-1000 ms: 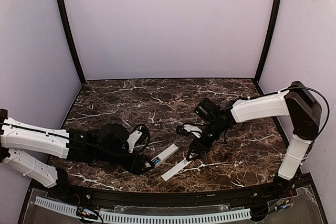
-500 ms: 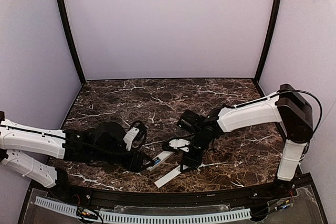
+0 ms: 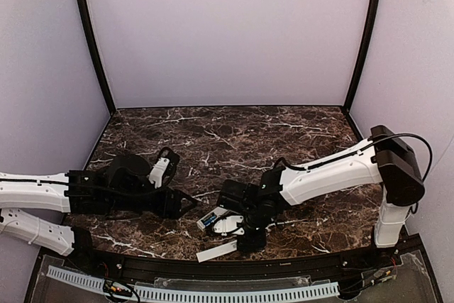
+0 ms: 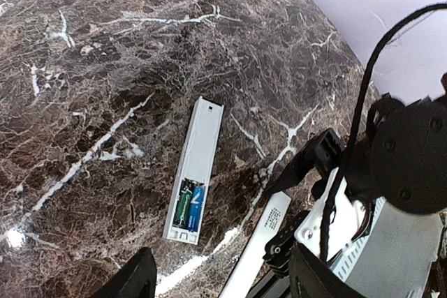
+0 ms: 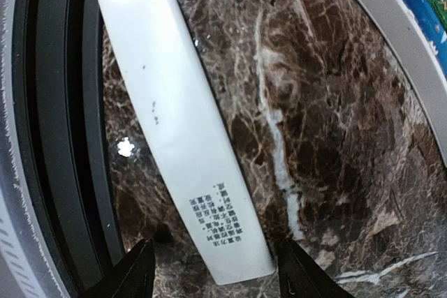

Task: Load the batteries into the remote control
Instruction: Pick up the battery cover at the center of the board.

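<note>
There is one remote control (image 4: 202, 137) on the single marble counter (image 4: 84, 68). Two batteries (image 4: 196, 207) sit side by side in the remote control's open compartment: one green battery (image 4: 183, 204) and one blue battery (image 4: 197, 199). One loose white cover strip (image 5: 178, 116), printed at one end, lies just beside the remote control. Two robot arms flank the remote control, one left arm (image 3: 42, 191) and one right arm (image 3: 326, 172). Each carries one end effector: the left end effector (image 4: 222, 277) and the right end effector (image 5: 216, 259).

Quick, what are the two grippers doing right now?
Left gripper: open, holding nothing.
Right gripper: open, around the white cover's end, not squeezing it.
</note>
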`<state>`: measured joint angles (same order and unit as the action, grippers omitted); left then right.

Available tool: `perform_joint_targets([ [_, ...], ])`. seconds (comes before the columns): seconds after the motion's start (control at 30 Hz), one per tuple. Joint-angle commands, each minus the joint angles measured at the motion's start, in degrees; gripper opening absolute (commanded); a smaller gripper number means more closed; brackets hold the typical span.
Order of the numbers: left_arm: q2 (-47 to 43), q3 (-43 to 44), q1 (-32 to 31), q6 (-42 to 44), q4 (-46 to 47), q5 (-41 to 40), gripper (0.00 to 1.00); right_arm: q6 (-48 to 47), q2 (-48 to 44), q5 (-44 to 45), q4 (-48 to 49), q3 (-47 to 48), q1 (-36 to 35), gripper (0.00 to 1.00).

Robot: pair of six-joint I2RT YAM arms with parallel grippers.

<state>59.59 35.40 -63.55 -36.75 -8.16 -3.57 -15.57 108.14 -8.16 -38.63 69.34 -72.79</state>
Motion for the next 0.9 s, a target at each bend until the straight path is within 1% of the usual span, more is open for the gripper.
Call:
perform_joint_targets([
  [0.0, -3.94, -1.05, 1.68, -1.97, -3.00, -1.02, 0.66, -0.20, 7.33, 7.44, -4.62, -0.40, -1.60, 0.59],
  [0.07, -4.45, -0.52, 1.89, -1.88, -4.21, -1.42, 0.66, -0.97, 8.46, 7.93, -5.37, 1.03, -1.73, 0.58],
  [0.13, -4.67, -0.06, 1.91, -1.65, -4.97, -1.85, 0.66, -1.75, 10.32, 11.00, -6.35, 2.55, -2.08, 0.58],
  [0.23, -4.94, 0.10, 2.00, -1.58, -5.11, -1.96, 0.66, -3.00, 13.41, 11.94, -7.87, 4.04, -3.11, 0.52],
  [0.27, -5.02, 0.22, 2.01, -1.53, -5.37, -2.01, 0.66, -3.22, 14.08, 11.58, -8.02, 3.97, -3.61, 0.49],
  [0.33, -5.28, 0.28, 2.07, -1.44, -5.88, -2.23, 0.66, -3.41, 14.68, 10.50, -7.90, 3.28, -4.63, 0.39],
  [0.4, -5.54, 0.22, 2.21, -1.48, -6.00, -2.30, 0.66, -3.50, 14.98, 9.46, -7.85, 2.73, -5.26, 0.31],
  [0.47, -5.69, 0.10, 2.34, -1.56, -5.99, -2.31, 0.66, -3.58, 14.96, 8.88, -7.90, 2.44, -5.75, 0.27],
  [0.6, -5.57, 0.01, 2.54, -1.47, -5.84, -2.32, 0.66, -3.17, 13.13, 10.06, -7.75, 2.83, -5.79, 0.23],
  [0.87, -5.70, 0.41, 2.55, -1.21, -6.65, -2.89, 0.66, -3.45, 5.73, 15.42, -7.77, 4.15, -5.86, 0.22],
])
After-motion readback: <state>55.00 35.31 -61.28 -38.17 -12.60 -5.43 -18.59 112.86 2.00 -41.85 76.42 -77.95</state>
